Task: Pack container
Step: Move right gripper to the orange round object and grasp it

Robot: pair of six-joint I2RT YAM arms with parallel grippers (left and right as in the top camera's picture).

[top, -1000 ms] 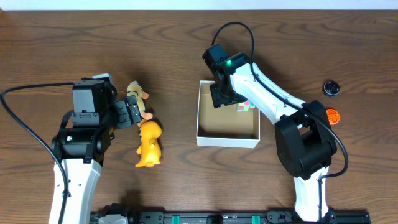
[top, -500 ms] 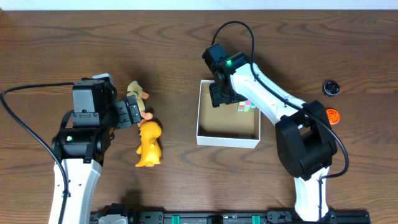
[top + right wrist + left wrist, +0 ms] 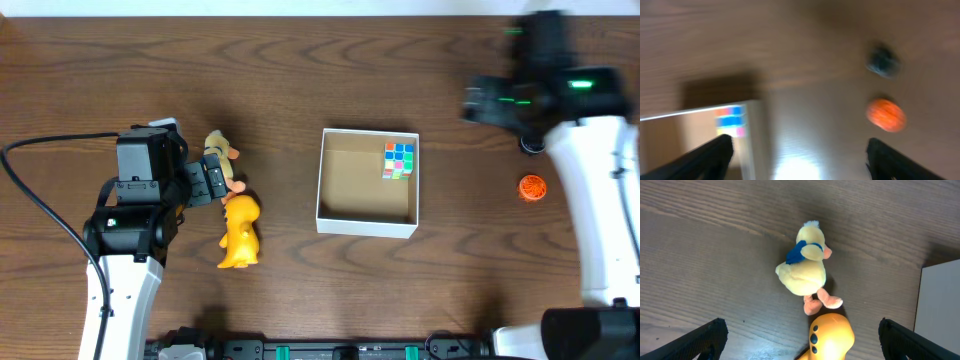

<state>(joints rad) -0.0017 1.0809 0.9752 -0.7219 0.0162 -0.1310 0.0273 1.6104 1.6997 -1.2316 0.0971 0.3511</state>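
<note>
Holding only a cube (image 3: 399,160), the container (image 3: 366,227) lacks the duck (image 3: 805,265), yellow toy (image 3: 241,232) and ball (image 3: 533,187); left gripper (image 3: 212,180) and right gripper (image 3: 800,159) gape empty.

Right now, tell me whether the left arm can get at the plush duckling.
Probably yes. The left hand is open right beside the plush duckling, with nothing between them; only the yellow toy lying against its feet might crowd the grasp.

We found the cube (image 3: 399,160) in the container's (image 3: 366,228) far right corner. Left of the container lay the duck (image 3: 221,152), with the figure (image 3: 240,235) just before it. Well to the right lay the ball (image 3: 532,187), with the disc (image 3: 883,61) behind it.
</note>
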